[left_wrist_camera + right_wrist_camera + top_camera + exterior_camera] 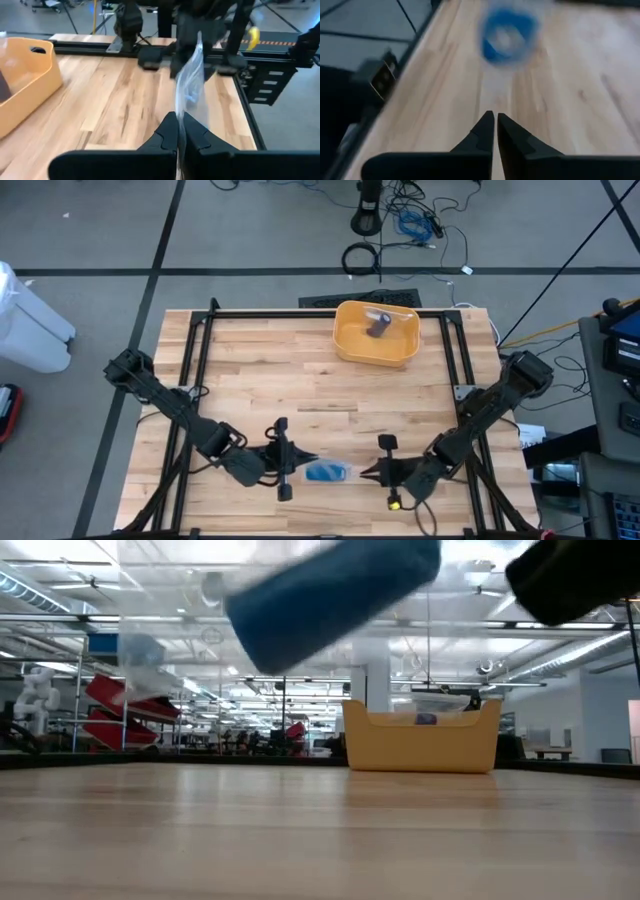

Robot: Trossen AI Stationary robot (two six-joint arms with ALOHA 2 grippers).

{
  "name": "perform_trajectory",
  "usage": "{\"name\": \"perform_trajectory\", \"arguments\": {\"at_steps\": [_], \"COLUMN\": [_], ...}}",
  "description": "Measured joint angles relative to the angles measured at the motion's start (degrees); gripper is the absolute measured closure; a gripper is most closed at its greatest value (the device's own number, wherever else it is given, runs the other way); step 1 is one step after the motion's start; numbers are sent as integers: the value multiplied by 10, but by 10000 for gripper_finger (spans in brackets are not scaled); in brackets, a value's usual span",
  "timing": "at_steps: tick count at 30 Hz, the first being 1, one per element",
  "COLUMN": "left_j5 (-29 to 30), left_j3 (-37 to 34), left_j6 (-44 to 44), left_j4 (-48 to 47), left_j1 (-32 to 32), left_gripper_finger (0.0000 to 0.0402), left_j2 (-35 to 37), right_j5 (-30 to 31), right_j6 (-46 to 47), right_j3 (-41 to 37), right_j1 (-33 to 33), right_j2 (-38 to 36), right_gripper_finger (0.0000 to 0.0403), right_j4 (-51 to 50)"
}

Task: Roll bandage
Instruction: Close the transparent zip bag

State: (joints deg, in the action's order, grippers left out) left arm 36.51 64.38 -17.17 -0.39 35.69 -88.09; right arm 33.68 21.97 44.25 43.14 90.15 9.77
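The light, soft blue bandage roll (325,472) in its slippery clear wrapper (190,85) is held aloft by the wrapper's edge, on which the left gripper (180,132) is clamped, while the right gripper (495,125) is closed on nothing just beside it, so the roll itself is judged the firmer place to be gripped.

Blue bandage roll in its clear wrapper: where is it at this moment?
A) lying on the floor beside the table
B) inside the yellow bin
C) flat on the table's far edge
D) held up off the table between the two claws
D: the low view shows the blue bandage roll well above the table, and the left claw pinches its clear wrapper; the yellow bin stands apart.
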Motion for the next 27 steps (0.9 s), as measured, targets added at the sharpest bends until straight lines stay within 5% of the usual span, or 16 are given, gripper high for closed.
{"name": "perform_trajectory", "arguments": {"at_steps": [6,19,27], "left_j5": [-3,-24,-25], "left_j3": [0,0,0], "left_j6": [-4,-6,-6], "left_j4": [-2,-2,-3], "left_j1": [-1,-1,-1], "left_gripper_finger": [402,402,402], "left_j2": [0,0,0], "right_j5": [84,75,-27], "right_j6": [-85,-264,-288], "right_j3": [0,0,0], "right_j1": [23,-25,-58], "right_j2": [-49,-54,-51], "right_gripper_finger": [357,192,231], "right_j4": [63,194,265]}}
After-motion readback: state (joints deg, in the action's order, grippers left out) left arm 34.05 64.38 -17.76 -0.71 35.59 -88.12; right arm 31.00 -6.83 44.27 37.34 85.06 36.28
